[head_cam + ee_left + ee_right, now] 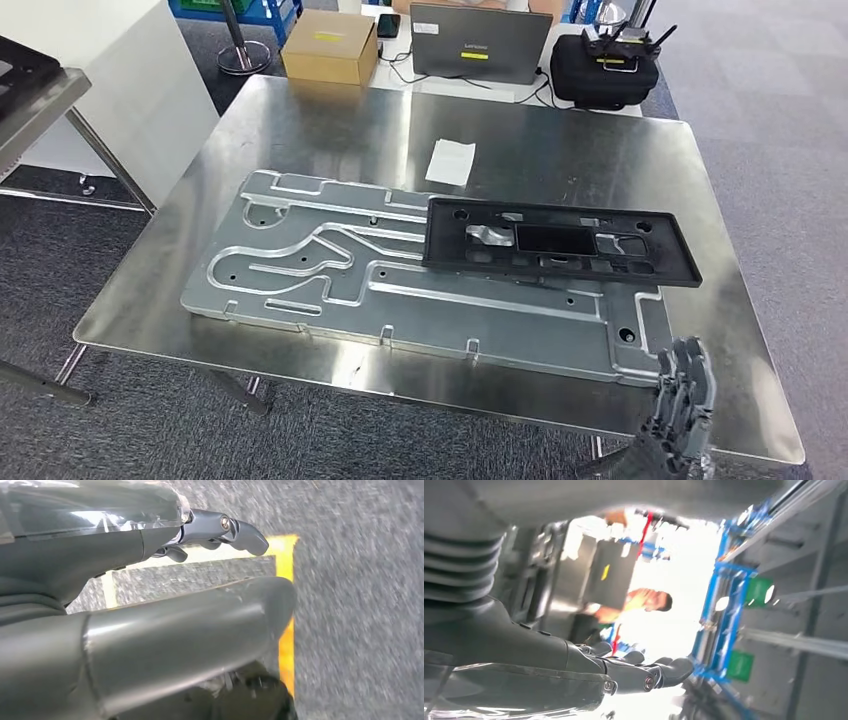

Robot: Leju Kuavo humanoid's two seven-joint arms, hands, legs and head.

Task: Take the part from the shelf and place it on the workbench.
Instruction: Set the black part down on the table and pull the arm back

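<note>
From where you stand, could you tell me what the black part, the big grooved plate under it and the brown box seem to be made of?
Black part: probably moulded plastic, matte with no glare. Grooved plate: looks like machined aluminium, pale satin grey with milled channels. Brown box: cardboard, dull brown with a yellow label. Workbench: brushed metal sheet, showing blurred reflections.

We see the head view bright and sharp, with soft shine on the metal workbench (pixel 600 150). Our left wrist view is blurry. Our right wrist view is blurry, with white glare in the middle.
</note>
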